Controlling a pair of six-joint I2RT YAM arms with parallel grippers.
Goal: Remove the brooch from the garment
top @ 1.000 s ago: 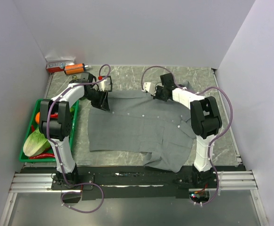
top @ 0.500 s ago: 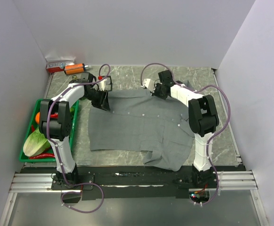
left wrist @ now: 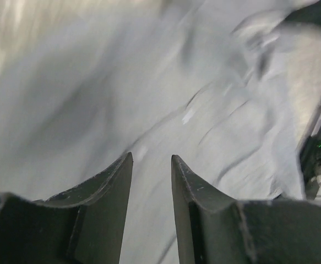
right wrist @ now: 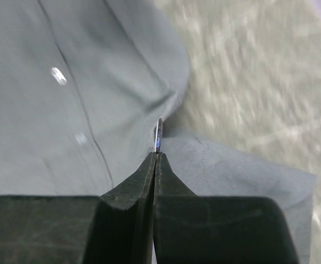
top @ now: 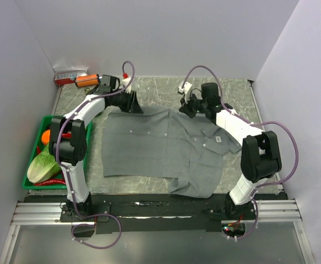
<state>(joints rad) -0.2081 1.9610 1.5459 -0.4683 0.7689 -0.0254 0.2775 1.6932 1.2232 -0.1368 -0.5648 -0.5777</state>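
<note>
Tabletop (top: 154, 88) with a grey stone look lies under it all. On it the garment (top: 160, 146) is spread out flat, a big grey shirt with short sleeves, tiny white buttons (right wrist: 58, 76) and a small white label (top: 216, 140). A green tray (top: 30, 184) of vegetables sits well off to the left. The left gripper (top: 134, 103) is at the far left corner of the shirt. In its own camera its two fingers (left wrist: 116, 181) have a narrow gap with nothing in it, and the cloth below is a blur. The right gripper (top: 186, 107) is at the collar end, and its fingers (right wrist: 146, 176) are pinched tight on the brooch (right wrist: 158, 135). The brooch shows edge-on as a thin bluish sliver with a pale rim, right at a fold of the cloth. I cannot tell if it is off the shirt or not. A second ago the left gripper was nearer, but already at the shirt's far left corner. The right arm was bent over the shirt and hid the label. Now the left arm reaches farther back, and the shirt's far left corner sits farther back too.
</note>
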